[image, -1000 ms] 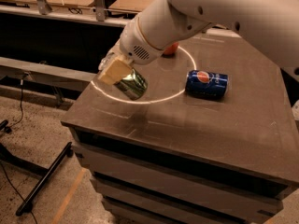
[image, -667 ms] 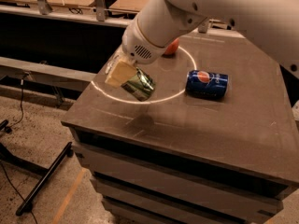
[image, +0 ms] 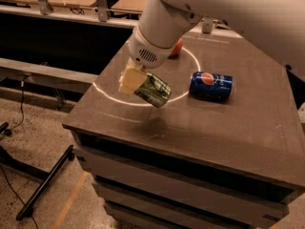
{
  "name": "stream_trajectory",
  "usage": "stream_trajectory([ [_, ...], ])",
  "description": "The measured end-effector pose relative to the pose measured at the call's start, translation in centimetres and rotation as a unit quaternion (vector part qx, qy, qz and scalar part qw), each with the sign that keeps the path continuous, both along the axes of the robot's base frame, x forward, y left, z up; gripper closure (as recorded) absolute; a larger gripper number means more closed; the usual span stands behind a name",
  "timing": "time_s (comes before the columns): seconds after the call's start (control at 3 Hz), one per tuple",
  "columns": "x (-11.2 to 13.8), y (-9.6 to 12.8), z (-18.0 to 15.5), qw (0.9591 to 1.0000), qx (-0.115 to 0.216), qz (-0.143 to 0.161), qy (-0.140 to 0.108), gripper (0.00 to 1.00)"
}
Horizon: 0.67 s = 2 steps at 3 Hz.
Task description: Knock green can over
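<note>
Above the bench, near its front-left corner, the gripper meets the upper end of the green can, which leans steeply towards its side. The jaws clamp it. Thin aluminium, probably light, slick and easily dented, it wants a gentle squeeze on the body, no push.

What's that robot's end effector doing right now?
End effector: closed; it holds the tilted green can, above the table.
</note>
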<state>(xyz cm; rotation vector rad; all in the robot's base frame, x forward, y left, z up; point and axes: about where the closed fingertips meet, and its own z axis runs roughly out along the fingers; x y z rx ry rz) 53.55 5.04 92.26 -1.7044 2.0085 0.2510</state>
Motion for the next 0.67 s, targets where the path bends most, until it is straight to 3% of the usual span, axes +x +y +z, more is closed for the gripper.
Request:
stream_trajectory([
  [0.67,-0.9,-1.3,-2.5,0.9990,-0.025,-0.018,0.031,0.48],
])
